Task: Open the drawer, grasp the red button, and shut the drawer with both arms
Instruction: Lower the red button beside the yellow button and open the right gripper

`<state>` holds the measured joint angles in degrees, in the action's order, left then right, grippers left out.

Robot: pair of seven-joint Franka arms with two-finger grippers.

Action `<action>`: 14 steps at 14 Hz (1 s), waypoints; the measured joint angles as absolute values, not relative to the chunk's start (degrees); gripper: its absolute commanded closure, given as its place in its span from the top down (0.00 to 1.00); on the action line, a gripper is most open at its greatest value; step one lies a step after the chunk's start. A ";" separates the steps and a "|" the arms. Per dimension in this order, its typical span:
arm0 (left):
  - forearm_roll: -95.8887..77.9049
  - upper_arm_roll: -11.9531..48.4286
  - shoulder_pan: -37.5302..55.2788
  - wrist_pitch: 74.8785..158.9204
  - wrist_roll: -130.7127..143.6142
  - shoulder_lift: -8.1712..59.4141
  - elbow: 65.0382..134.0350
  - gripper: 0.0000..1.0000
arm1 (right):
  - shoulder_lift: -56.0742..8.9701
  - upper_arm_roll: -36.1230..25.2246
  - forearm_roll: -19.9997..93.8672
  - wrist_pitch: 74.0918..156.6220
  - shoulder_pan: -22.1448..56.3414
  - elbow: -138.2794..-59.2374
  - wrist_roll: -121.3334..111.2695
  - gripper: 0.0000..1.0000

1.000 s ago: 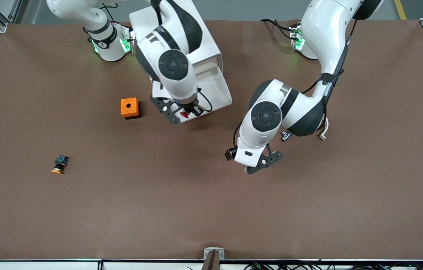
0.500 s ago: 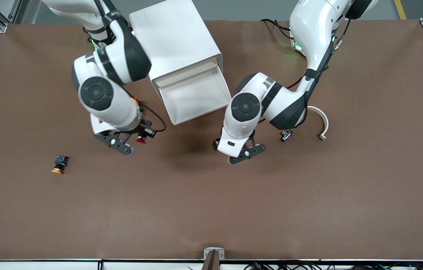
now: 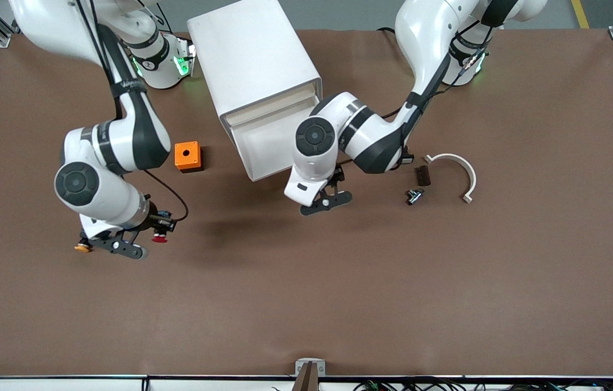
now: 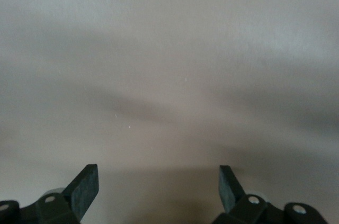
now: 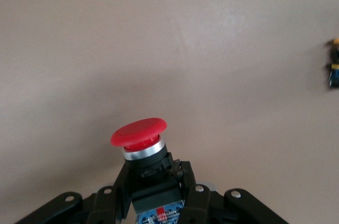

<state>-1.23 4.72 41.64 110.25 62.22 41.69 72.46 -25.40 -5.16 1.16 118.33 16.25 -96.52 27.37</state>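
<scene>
Surrounding clutter: lying toward the right arm's end of the table are an orange box [image 3: 188, 156] with a hole in its top and a yellow-capped button [image 3: 83, 248], the latter partly hidden under the right gripper in the front view and seen small at the edge of the right wrist view [image 5: 335, 70].
Other loose parts: a white curved piece [image 3: 456, 172], a small dark block [image 3: 422, 175] and a small metal fitting [image 3: 413, 195] rest near each other toward the left arm's end.
Cabinet: a boxy white cabinet [image 3: 254, 62] stands between the two arm bases.
Drawer: the drawer [image 3: 268, 145] is pulled out toward the front camera, its tray showing white; the left arm's wrist covers one corner of it.
Right gripper: the right gripper [image 3: 150, 237] hangs over bare table beside the yellow-capped button, its jaws clamped on the black body of the button [image 5: 142, 144].
Button: its red cap [image 3: 159, 238] points away from the wrist, clear of the fingers, above the brown tabletop.
Left gripper: the left gripper [image 4: 158, 186] hovers just in front of the drawer, fingers [image 4: 85, 186] spread wide with nothing between them, only table surface below.
Table: brown surface [image 3: 339, 293] around both grippers.
Writing: dark lettering runs along the left arm's cable sleeve, too small to read.
</scene>
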 measured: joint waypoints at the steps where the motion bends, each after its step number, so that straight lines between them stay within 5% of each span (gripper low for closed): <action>1: -1.23 4.73 42.29 110.25 63.14 41.74 72.55 1.00 | -26.28 -5.18 1.12 120.00 14.74 -97.01 25.41 0.00; 14: -7.33 9.70 45.03 110.20 67.91 41.75 75.15 1.00 | -28.19 -5.16 -2.10 133.58 4.02 -108.03 17.53 0.01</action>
